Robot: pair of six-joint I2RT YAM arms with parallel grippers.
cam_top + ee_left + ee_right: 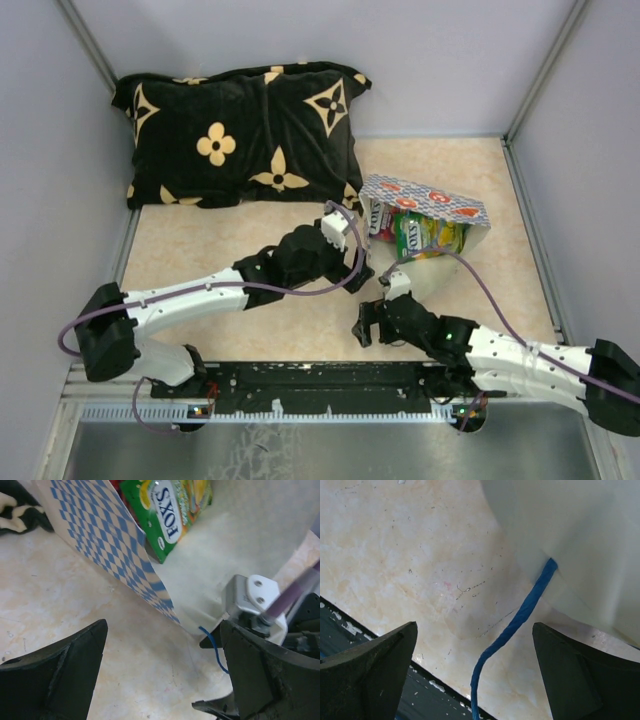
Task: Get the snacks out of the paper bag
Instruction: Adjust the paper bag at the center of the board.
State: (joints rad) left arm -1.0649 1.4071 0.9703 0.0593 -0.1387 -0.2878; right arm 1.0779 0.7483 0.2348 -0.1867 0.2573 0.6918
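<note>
Both pairs of jaws stand wide apart and hold nothing. On the left gripper (162, 630) the two dark fingers (65, 675) spread across the near edge of its wrist view, with bare table and the bag's lower edge between them. On the right gripper (475, 630) the fingers (370, 675) are spread just as far. A blue cord handle (520, 620) runs down through the gap without touching either one (it comes from the cream paper at the upper right of that view).

The paper bag (425, 200) lies tipped on its side on the table (200, 250), right of centre, just beside the near right corner of the black cushion (240, 130) with tan flowers. Its checkered wall faces up and its mouth opens toward the near left, where both grippers are.

The snacks are inside it. A green packet (170, 515) with white FOX'S lettering lies on the cream inner wall, a little way in from the mouth. From above, a second packet (378, 215) shows just left of it at the mouth's far edge (its colour is hard to tell).

The left gripper sits at the left side of the mouth. The right gripper is just near of the bag, by its lower lip. The two are close together: the right one's white bracket (255, 600) and purple cable (295, 592) show at the right of the left wrist view.
</note>
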